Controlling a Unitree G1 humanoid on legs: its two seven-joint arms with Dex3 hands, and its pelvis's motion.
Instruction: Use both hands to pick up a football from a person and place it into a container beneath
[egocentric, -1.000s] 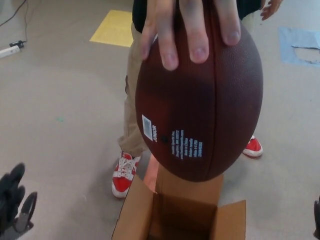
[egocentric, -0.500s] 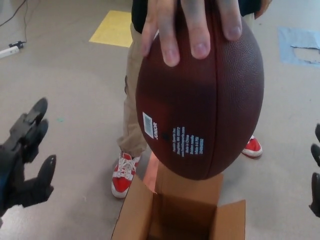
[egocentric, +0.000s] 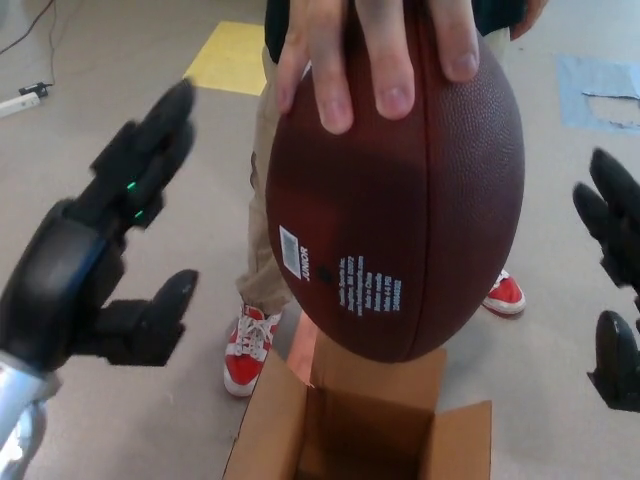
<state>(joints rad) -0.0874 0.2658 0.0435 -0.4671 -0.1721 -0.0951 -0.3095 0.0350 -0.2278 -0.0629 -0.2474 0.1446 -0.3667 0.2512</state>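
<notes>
A person's hand (egocentric: 385, 55) holds a dark brown football (egocentric: 400, 210) from above, point down, over an open cardboard box (egocentric: 350, 430) on the floor. My left hand (egocentric: 110, 250) is raised to the left of the ball, open, fingers spread, a gap from the ball. At the picture's right edge my right hand (egocentric: 612, 280) is also open and only partly in view. Neither hand touches the football.
The person stands right behind the box, in tan trousers (egocentric: 262, 190) and red shoes (egocentric: 248, 350). A yellow floor mark (egocentric: 228, 55) lies at the back left, a blue patch (egocentric: 600, 90) at the back right, a white power strip (egocentric: 20, 100) far left.
Both my hands have risen from the lower edges up to the level of the football and moved in toward it. The ball and box stay about where they were.
</notes>
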